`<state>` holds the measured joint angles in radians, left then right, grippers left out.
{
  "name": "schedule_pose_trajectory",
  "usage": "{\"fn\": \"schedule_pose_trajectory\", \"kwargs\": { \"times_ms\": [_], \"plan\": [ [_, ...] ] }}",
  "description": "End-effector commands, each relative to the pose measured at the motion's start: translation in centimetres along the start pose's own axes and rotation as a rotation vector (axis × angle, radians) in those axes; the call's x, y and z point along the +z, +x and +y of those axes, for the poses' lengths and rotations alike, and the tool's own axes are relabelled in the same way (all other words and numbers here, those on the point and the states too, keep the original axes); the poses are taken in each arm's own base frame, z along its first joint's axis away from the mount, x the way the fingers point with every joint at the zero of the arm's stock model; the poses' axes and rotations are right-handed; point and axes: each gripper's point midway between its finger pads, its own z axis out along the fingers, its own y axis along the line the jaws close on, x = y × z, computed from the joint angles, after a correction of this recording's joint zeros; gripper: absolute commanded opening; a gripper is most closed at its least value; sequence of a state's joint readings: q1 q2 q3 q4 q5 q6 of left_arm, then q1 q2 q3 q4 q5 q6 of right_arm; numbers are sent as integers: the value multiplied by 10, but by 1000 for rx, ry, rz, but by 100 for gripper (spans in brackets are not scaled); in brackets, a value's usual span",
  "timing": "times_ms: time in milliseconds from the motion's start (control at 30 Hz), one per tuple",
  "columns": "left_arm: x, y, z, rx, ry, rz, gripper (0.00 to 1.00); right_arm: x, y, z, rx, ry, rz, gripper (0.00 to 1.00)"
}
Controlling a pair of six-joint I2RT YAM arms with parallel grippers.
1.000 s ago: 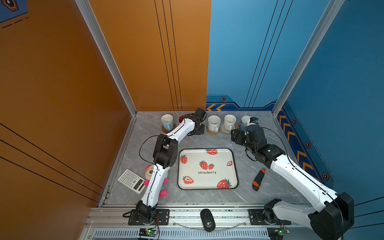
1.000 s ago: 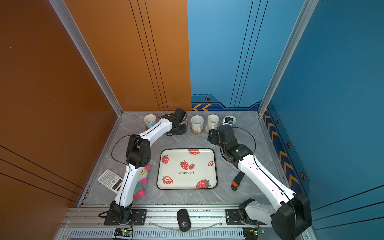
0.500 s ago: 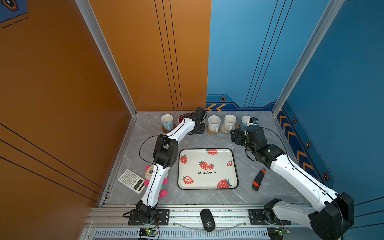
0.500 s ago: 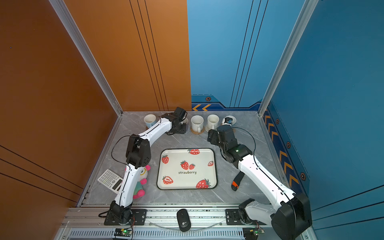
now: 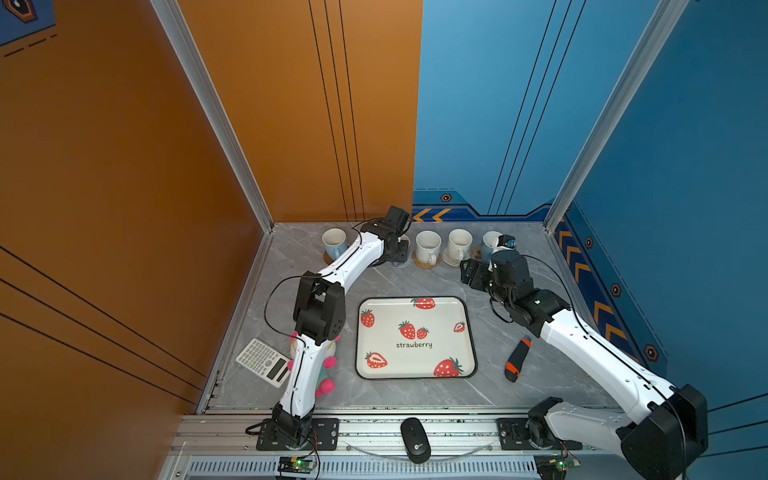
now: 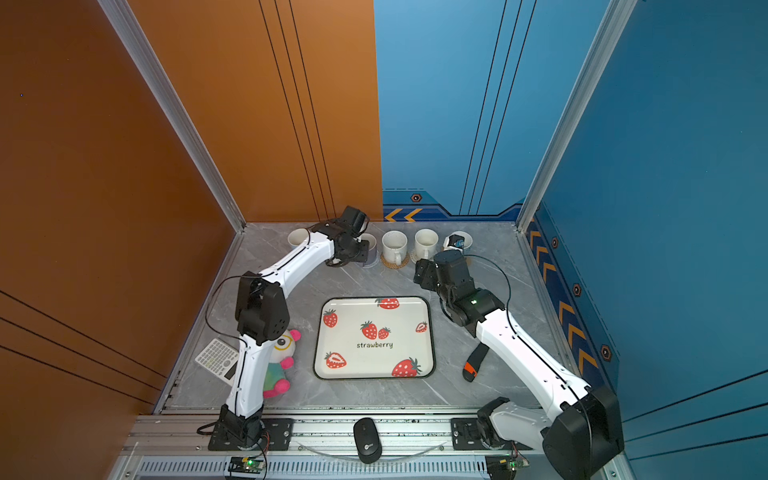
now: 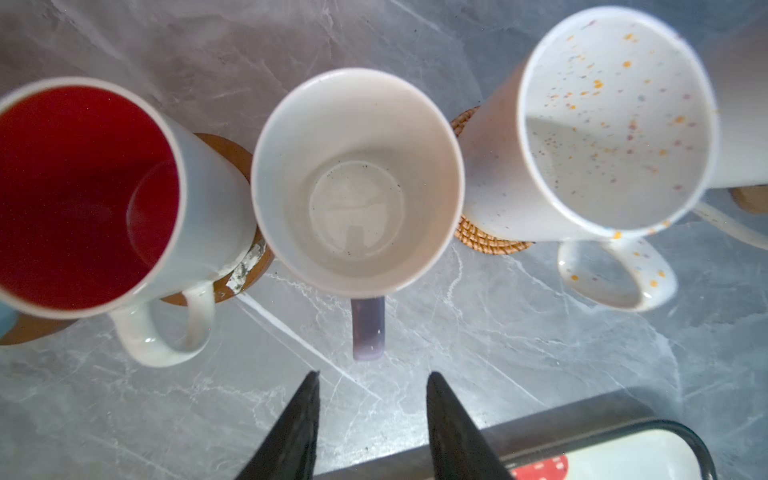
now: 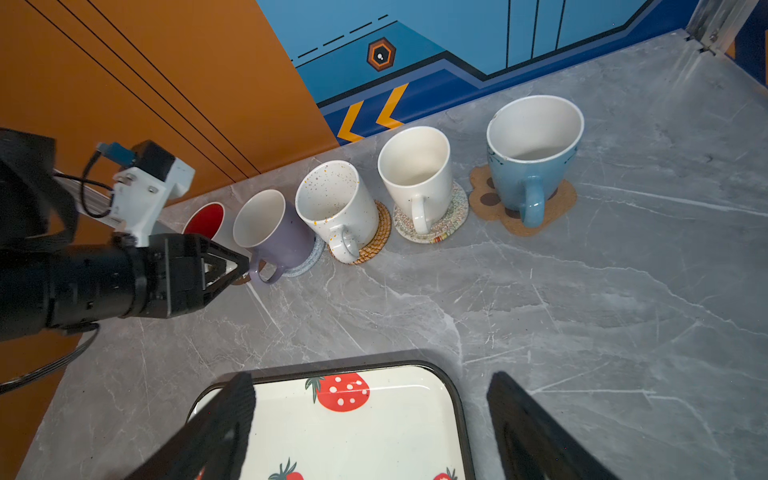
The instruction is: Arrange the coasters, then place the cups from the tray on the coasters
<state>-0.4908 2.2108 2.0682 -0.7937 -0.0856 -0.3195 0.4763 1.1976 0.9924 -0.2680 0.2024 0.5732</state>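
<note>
Several cups stand in a row along the back wall, each on a coaster: a light blue cup (image 5: 334, 243), a red-inside cup (image 7: 83, 195) on a brown disc (image 7: 232, 153), a lavender cup (image 7: 357, 178) on a grey mat (image 8: 313, 257), a speckled white cup (image 8: 336, 199) on a tan woven round (image 8: 380, 237), a white cup (image 8: 415, 170), and a light blue cup (image 8: 528, 166) on the paw-print mat (image 8: 557, 208). My left gripper (image 7: 372, 378) is open, just short of the lavender handle (image 7: 368, 328). The right gripper (image 8: 370, 382) hangs open over the bare tray's (image 5: 440, 361) far right corner.
A calculator (image 5: 264, 361) and a plush toy (image 5: 326, 374) lie left of the tray, beside the left arm. An orange-and-black knife (image 5: 516, 359) lies right of the tray. A black mouse (image 5: 414, 440) rests on the front rail. Walls close the back and sides.
My left gripper has opened, let go of the lavender cup's handle and drawn back a little. The right arm has hardly moved.
</note>
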Motion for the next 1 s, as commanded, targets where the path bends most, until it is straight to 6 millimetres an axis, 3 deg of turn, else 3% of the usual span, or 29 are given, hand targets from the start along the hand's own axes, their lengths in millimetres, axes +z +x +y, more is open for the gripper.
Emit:
{"fn": "schedule_pose_trajectory", "kwargs": {
  "times_ms": [0,133,267,433,567,800,967],
  "plan": [
    [-37,-1,-3,44,-1,-44,44,8,4,0,0,-2,16,86],
    [-80,-1,0,29,28,-154,45,10,5,1,-8,1,28,86],
    [-132,6,18,9,20,-302,50,11,7,-2,-16,14,26,86],
    [-186,30,56,6,-70,-481,58,11,8,-1,-40,3,34,87],
    [-218,58,94,14,-178,-629,66,10,16,-6,-105,12,70,88],
    [-235,120,159,-22,-377,-729,99,7,30,-44,-171,122,82,92],
    [-227,152,188,-87,-461,-822,98,1,21,-64,-166,174,10,96]
  ]
}}
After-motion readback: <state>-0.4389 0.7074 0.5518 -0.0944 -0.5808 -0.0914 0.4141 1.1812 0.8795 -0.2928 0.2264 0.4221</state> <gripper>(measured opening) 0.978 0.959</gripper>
